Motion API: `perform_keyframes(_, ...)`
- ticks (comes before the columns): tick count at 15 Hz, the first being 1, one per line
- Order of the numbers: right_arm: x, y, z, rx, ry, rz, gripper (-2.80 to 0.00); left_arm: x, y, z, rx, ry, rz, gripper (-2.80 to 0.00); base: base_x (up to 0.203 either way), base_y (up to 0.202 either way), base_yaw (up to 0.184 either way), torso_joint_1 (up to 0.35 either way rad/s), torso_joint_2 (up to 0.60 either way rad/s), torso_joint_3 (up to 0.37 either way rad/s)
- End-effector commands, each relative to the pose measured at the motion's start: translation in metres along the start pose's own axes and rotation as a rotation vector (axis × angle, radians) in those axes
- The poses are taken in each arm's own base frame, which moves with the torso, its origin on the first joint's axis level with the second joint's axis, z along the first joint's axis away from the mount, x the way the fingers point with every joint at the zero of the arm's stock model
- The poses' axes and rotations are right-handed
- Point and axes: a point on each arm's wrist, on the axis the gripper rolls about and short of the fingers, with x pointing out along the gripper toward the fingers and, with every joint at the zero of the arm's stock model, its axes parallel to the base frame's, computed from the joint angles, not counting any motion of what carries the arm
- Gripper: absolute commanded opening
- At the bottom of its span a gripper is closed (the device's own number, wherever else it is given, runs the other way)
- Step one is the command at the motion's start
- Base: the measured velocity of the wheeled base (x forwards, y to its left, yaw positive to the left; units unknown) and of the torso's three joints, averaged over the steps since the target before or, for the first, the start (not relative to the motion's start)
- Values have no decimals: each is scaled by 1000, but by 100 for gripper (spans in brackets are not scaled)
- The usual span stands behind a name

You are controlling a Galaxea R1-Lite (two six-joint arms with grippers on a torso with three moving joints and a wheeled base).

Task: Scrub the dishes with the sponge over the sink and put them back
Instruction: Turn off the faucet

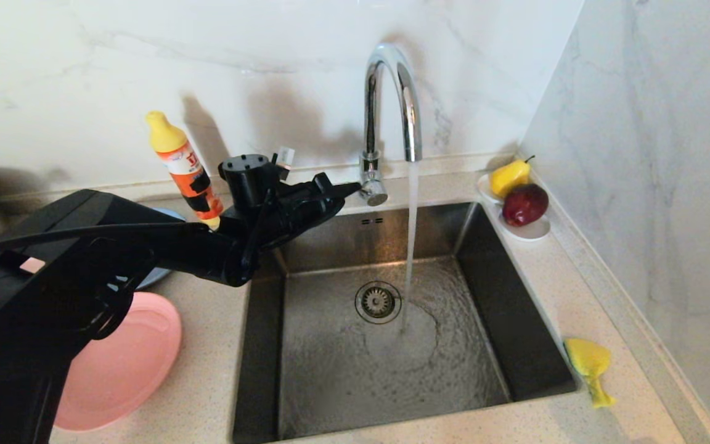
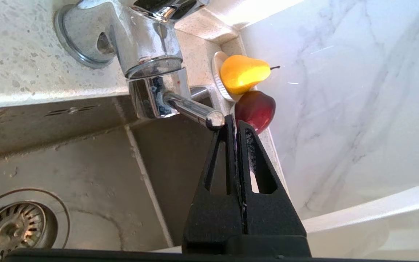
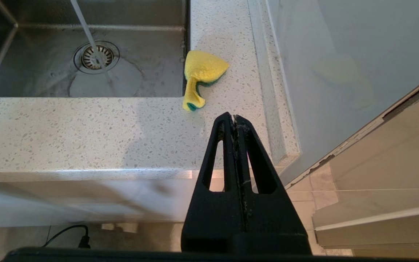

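Water runs from the chrome faucet (image 1: 392, 92) into the steel sink (image 1: 484, 259). My left gripper (image 1: 350, 187) reaches over the sink's back left corner. It is shut with nothing in it, and its tips (image 2: 235, 123) touch the end of the faucet lever (image 2: 195, 111). The yellow sponge (image 1: 588, 362) with its green layer lies crumpled on the counter at the sink's front right corner (image 3: 202, 72). My right gripper (image 3: 234, 118) hangs shut and empty in front of the counter edge, short of the sponge. A salmon-pink plate (image 1: 127, 370) lies left of the sink, and a grey-blue plate (image 1: 150, 277) shows behind my arm.
A dish-soap bottle (image 1: 185, 169) with a yellow cap stands by the back wall, left of the faucet. A small white dish (image 1: 534, 229) with a yellow pear (image 1: 509, 177) and a red apple (image 1: 524, 205) sits at the back right corner. A marble wall closes the right side.
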Motion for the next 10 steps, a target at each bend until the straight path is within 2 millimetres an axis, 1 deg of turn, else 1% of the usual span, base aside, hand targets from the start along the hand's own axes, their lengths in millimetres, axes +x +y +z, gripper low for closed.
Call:
perform_keyframes(1,0,0,0,-1,-1,1,-280,3,3,0,-1,-6,-4,-280,0,0,0,0,0,0)
perform_keyframes(6,0,0,0,-1,-1,1,-280,8,9,-1,-5,-26,23,-280,0,0,0,0,0,0)
perform_keyframes(10,0,0,0,0,-1,1,-280,11,9,5,-3,-59,50,-280,0,0,0,0,0,0)
